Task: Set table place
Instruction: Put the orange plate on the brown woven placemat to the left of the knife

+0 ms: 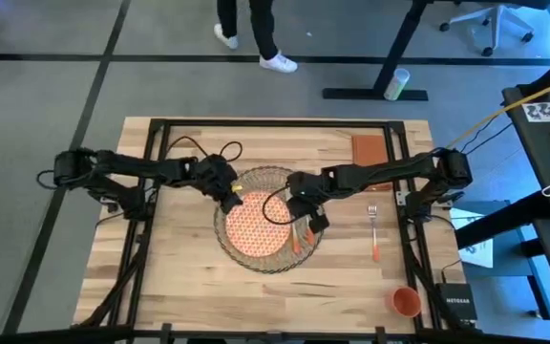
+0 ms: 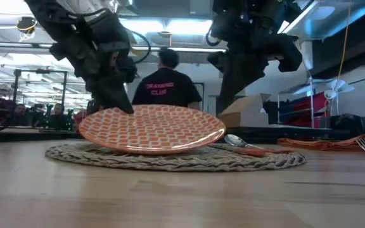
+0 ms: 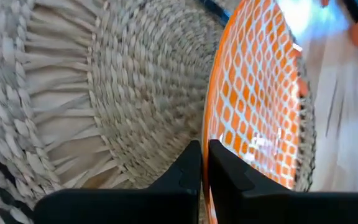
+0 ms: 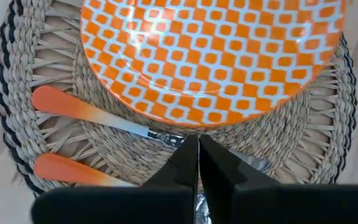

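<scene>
The round woven placemat (image 1: 267, 256) lies at the middle of the table (image 1: 179, 287). On it sits the orange patterned plate (image 1: 256, 231), tilted, with its left rim raised (image 2: 151, 130). My left gripper (image 1: 230, 198) is shut on that rim. My right gripper (image 4: 197, 149) is shut with nothing between its fingers and hovers above two orange-handled pieces of cutlery (image 4: 61, 102) lying on the placemat's right part. The fork (image 1: 373, 229) lies on the table right of the mat. The napkin (image 1: 368, 148) is at the far right and the cup (image 1: 406, 301) at the near right. My left gripper pinches the plate's rim (image 3: 211, 134) on its far left side between the two fingers. The fingers come from the table's left, slanting down. The held side is raised off the placemat, and the plate's lower right part (image 2: 195, 144) rests on the mat.
Cables (image 1: 199, 148) hang over the table's far left part. Bare wood shows near the front edge and at the near left. Beyond the table a person (image 2: 166, 82) stands with their back turned.
</scene>
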You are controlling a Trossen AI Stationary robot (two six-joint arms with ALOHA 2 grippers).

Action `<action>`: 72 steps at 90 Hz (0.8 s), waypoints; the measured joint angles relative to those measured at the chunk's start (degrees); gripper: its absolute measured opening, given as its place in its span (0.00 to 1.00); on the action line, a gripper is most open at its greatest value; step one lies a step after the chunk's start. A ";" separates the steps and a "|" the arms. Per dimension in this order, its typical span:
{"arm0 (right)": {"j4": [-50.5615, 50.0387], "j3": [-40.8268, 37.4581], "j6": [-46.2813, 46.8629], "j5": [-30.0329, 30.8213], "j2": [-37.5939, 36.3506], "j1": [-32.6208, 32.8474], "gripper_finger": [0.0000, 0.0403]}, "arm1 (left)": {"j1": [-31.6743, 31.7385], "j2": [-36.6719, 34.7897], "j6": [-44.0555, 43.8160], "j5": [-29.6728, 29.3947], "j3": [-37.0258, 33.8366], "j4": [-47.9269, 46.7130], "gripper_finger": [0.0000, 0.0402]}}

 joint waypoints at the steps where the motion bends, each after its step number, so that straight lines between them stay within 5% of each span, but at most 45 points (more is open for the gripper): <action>1: -0.05 0.00 0.00 0.01 0.00 0.00 0.00 | 0.00 0.14 -0.01 0.00 0.01 0.00 0.00; 72: -0.81 0.00 0.02 0.00 0.00 0.00 0.00 | -0.02 0.70 4.35 -4.31 -0.05 -2.70 0.30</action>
